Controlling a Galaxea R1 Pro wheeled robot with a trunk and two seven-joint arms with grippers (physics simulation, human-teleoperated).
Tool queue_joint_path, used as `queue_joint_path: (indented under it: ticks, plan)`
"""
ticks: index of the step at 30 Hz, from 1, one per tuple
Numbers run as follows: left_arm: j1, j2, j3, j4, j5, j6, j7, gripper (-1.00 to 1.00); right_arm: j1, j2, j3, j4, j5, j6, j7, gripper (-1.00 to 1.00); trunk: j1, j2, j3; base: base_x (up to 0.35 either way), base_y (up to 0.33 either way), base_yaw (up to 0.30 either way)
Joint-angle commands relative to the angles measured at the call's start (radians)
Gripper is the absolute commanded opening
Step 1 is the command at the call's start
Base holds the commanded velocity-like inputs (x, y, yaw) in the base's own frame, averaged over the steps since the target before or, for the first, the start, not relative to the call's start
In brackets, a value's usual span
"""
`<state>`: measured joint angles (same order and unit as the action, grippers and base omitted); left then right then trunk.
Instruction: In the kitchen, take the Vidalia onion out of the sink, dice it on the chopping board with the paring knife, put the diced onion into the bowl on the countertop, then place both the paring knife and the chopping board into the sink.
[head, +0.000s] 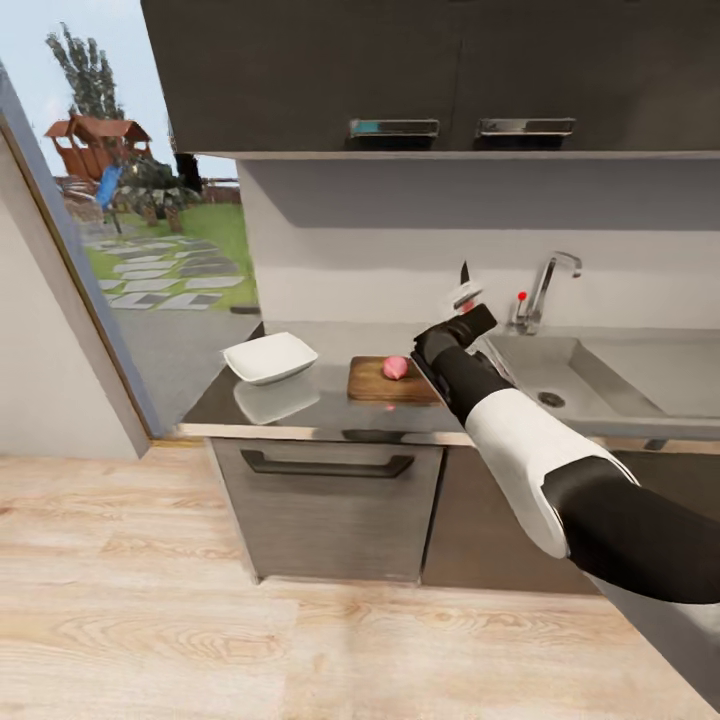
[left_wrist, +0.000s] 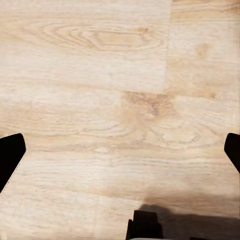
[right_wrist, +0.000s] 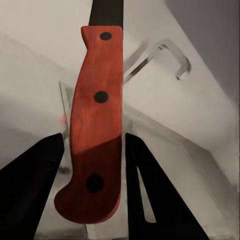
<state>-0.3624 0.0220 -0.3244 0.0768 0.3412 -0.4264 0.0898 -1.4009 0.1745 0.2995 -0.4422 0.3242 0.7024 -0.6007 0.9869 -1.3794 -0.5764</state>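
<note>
**Right claw raised with knife beside board**

The right claw (right_wrist: 92, 150) is clenched on the paring knife (right_wrist: 95, 125), blade up. The Vidalia onion (head: 396, 367) rests whole on the chopping board (head: 375, 385) on the surface (head: 300, 410). The left claw (left_wrist: 120, 150) is released above the floor (left_wrist: 100, 75).

Right end effector (head: 466, 300) raised, clamped
</note>
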Motion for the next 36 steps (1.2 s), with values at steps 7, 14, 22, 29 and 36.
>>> queue_joint_path:
  ticks: [7,14,22,29,36]
  plan:
    - [-0.001,-0.001,-0.008,0.003,0.004,-0.005,0.002,1.00,-0.001,0.000,0.025,0.065,-0.002,0.060,-0.088,-1.00,0.000,-0.001,-0.001,-0.030,0.138,0.000]
    - [-0.001,-0.001,-0.008,0.003,0.004,-0.005,0.002,1.00,-0.001,0.000,0.075,0.146,-0.003,0.062,-0.175,-1.00,0.000,-0.001,-0.001,-0.001,0.006,0.000]
    - [-0.001,-0.001,-0.008,0.003,0.004,-0.005,0.002,1.00,-0.001,0.000,0.089,0.162,-0.004,0.061,-0.216,-1.00,0.000,-0.001,-0.001,0.000,0.000,0.000]
    - [-0.001,-0.001,-0.008,0.003,0.004,-0.006,0.002,1.00,-0.001,0.000,0.091,0.163,-0.004,0.061,-0.216,-1.00,0.000,-0.001,-0.001,0.001,0.000,0.000]
    - [-0.001,-0.001,-0.008,0.003,0.004,-0.006,0.002,1.00,-0.001,0.000,0.092,0.163,-0.004,0.059,-0.214,-1.00,0.000,-0.001,-0.001,0.151,0.112,0.000]
